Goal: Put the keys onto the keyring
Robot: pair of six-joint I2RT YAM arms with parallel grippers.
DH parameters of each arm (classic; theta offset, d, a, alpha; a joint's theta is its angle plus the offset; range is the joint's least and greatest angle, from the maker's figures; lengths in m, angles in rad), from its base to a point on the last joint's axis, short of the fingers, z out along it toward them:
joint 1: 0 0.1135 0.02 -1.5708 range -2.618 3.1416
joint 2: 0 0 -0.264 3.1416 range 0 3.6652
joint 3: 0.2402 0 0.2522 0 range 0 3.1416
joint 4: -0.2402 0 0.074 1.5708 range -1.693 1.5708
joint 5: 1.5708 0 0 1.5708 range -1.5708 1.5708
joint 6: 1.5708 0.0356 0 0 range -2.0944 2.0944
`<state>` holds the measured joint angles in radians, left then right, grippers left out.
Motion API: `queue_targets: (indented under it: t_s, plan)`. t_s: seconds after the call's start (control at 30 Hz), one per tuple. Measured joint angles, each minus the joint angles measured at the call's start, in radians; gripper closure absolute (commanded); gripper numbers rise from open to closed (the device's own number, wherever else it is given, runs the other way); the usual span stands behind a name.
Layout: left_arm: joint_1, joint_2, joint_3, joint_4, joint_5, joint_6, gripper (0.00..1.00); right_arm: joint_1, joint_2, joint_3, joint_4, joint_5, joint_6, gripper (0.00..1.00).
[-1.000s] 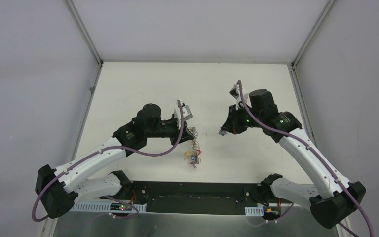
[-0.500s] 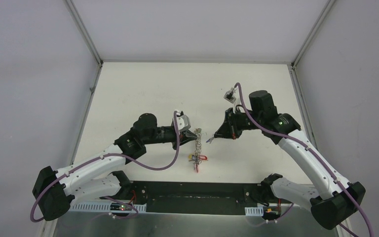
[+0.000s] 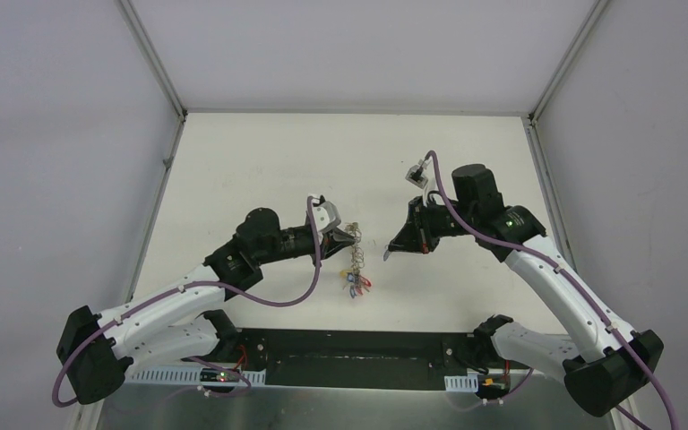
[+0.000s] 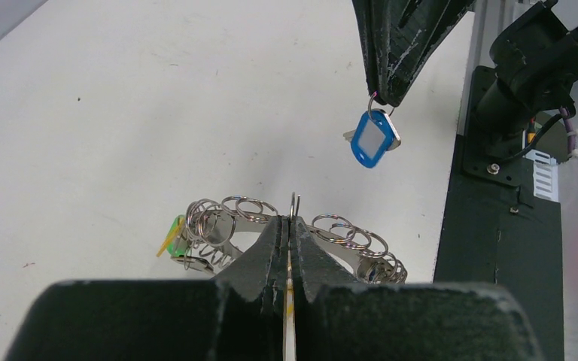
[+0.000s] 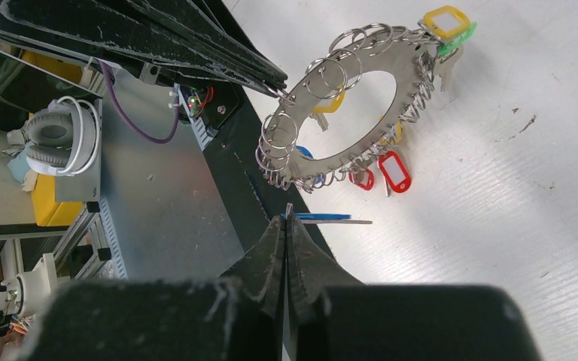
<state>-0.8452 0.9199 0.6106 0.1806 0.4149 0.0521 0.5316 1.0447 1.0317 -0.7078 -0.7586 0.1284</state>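
fingers clamped on both sides, one key not yet threaded.
from above, my left gripper [image 3: 351,235] holds the keyring [image 3: 355,265] over the table's [image 3: 260,161] middle, nearer its near edge, with my right gripper [image 3: 387,254] just beside. my left wrist adds what that hides: one split ring [image 4: 294,203] pinched in my jaws, the blue-tagged key [image 4: 372,140] dangling from my right fingers, apart from it. my right wrist shows other keys [image 5: 393,171], tagged red, yellow and green, already strung; the blue one remains.

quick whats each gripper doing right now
left gripper: closed, holding the keyring
right gripper: closed, holding the blue key
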Motion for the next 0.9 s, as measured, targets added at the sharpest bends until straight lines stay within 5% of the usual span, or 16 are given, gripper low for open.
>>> queue_targets:
  t_s: [0.9]
  plan:
    - [0.0, -0.04, 0.0, -0.115, 0.015, -0.093, 1.0, 0.0, -0.017, -0.068, 0.038, -0.056, 0.032, 1.0]
